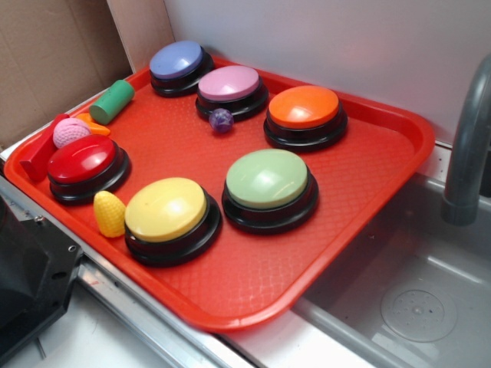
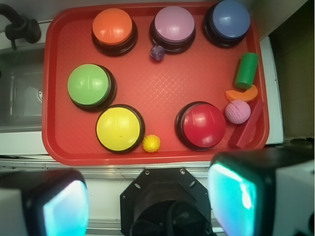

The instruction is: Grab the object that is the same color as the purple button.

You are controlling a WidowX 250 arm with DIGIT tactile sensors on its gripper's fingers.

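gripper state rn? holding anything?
Gripper: open and empty, fingers wide apart at the near edge of the red tray. The small purple ball lies untouched by the purple button.

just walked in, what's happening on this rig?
Nothing is being handled yet. The end effector hangs high above the red tray, open and empty. The tray holds six dome buttons plus small toys. The target, a small dark purple ball, sits untouched right beside the lilac button, between it and the tray's middle. A pink knitted ball lies near the red button.
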